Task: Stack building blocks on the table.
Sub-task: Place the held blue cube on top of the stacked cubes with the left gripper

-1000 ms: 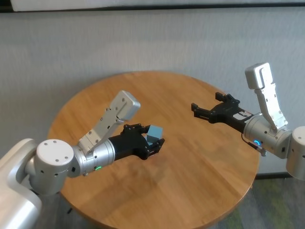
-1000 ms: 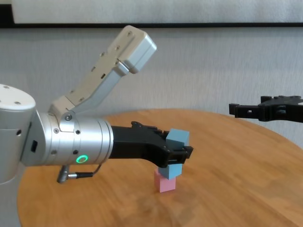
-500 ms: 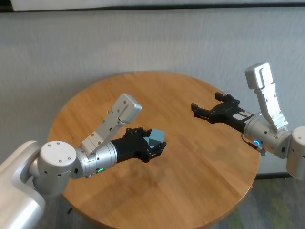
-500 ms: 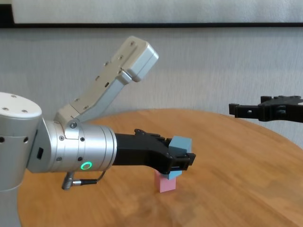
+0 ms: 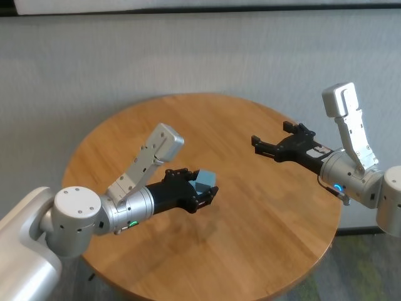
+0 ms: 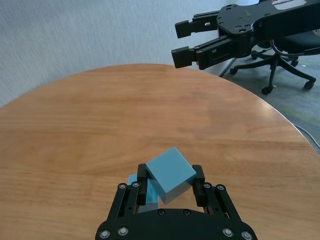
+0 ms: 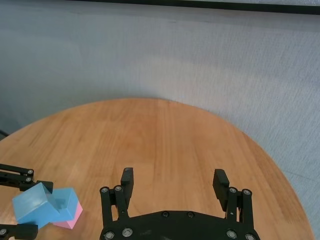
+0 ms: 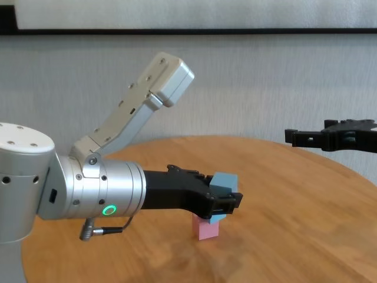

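Left gripper [image 6: 170, 181] is clamping a light blue block [image 6: 170, 174] over the two-block stack near the middle of the table [image 5: 263, 232].

The held cube is sitting tilted between the fingers, resting on or just above a second light blue block [image 7: 65, 201], which is sitting on the pale pink block [image 8: 206, 229]; contact between the top two cannot be told. The stack is standing well in from the round table's edge, with bare plank top lying all around it. The right gripper [image 5: 257, 145] is hovering with its fingers spread wide, well apart from the stack, above the table's right side near the rim.
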`<action>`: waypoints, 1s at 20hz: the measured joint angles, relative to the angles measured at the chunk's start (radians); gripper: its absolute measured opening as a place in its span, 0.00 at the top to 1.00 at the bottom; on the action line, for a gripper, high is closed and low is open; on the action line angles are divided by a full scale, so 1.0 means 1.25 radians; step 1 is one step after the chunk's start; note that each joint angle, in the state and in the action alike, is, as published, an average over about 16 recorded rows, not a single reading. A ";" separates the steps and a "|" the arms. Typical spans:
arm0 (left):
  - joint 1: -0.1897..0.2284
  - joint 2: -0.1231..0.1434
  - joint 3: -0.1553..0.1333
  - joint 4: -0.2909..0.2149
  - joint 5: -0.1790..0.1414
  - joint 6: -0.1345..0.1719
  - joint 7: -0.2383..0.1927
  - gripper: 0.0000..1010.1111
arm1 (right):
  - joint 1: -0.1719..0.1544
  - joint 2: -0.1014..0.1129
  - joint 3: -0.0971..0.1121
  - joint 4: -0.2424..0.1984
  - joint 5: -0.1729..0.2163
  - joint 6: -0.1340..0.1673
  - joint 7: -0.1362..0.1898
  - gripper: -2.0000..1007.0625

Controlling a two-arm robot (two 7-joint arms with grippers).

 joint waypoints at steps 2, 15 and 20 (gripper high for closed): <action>-0.001 -0.001 0.000 0.006 -0.002 -0.003 0.000 0.46 | 0.000 0.000 0.000 0.000 0.000 0.000 0.000 0.00; -0.009 -0.005 0.000 0.029 -0.011 -0.015 0.001 0.46 | 0.000 0.000 0.000 0.000 0.000 0.000 0.000 0.00; -0.011 -0.007 -0.002 0.034 -0.013 -0.018 0.003 0.46 | 0.000 0.000 0.000 0.000 0.000 0.000 0.000 0.00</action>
